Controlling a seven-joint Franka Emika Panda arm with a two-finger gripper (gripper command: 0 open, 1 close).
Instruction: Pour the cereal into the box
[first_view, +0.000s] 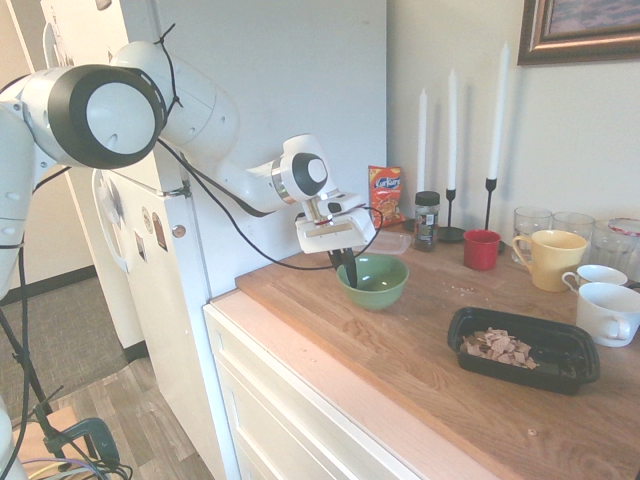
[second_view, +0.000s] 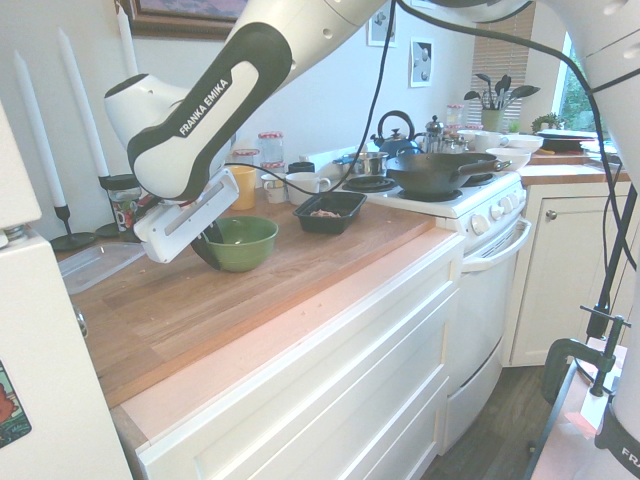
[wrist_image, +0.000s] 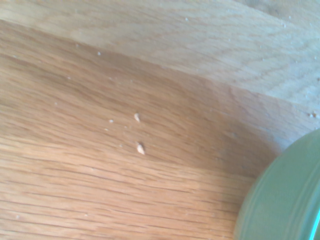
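Observation:
The box (first_view: 462, 324), a shallow black tray, sits on the wooden counter at the right with the cereal (first_view: 498, 347) heaped inside it as tan flakes. The second exterior view shows the box (second_view: 348, 203) and the cereal (second_view: 325, 213) near the stove. A green bowl (first_view: 378, 284) stands upright on the counter to the left of the box, and it looks empty. My gripper (first_view: 347, 268) is at the bowl's left rim, with its dark fingers closed across the rim. The wrist view shows only the bowl's edge (wrist_image: 285, 200) and a few crumbs on the wood.
Behind the bowl are a clear lid (first_view: 392, 242), an orange snack bag (first_view: 385, 193), a spice jar (first_view: 427, 218), candles and a red cup (first_view: 481, 249). A yellow mug (first_view: 548, 258), white cups (first_view: 610, 312) and glasses crowd the right. A stove with a wok (second_view: 440, 170) lies beyond.

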